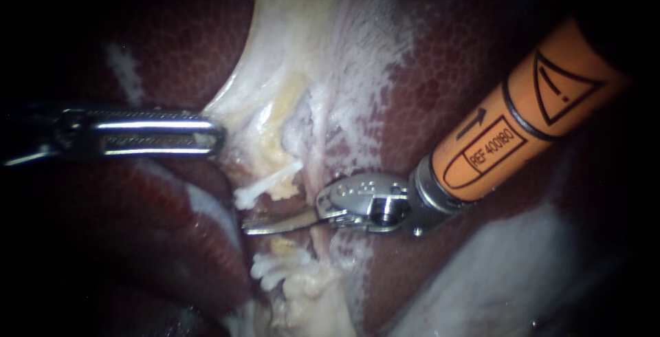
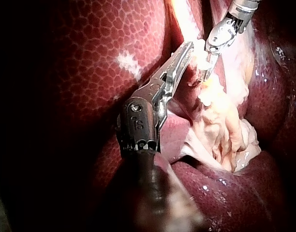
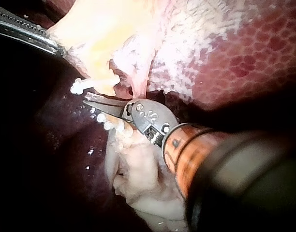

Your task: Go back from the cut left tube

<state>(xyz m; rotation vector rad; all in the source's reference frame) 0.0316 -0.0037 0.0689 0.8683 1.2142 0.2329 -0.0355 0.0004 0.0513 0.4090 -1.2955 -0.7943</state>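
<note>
Left tube (image 1: 265,189): cut through. One white stump hangs from the pale tissue just above the blades. The lower stump (image 1: 275,268) lies below them, apart from the first.

Liver (image 1: 467,75): dark red, lying around and behind the whole site.

Pale tissue (image 1: 302,48): a stretched sheet running down to the stumps. The left instrument (image 1: 213,133) has its jaws closed on the sheet's edge and appears to hold it taut.

Right instrument (image 1: 251,227): orange-sleeved shaft. Its thin blades lie together, hold nothing, and rest in the gap between the stumps.

Procedure:
1. Withdraw the right instrument along the line of its own shaft, blades together, so the tips clear both stumps without snagging.
2. Avoid any sideways sweep toward the thin strand (image 1: 315,165) just beside the blade hinge.
3. Hold the left instrument's grip steady until the blades are clear.
</note>
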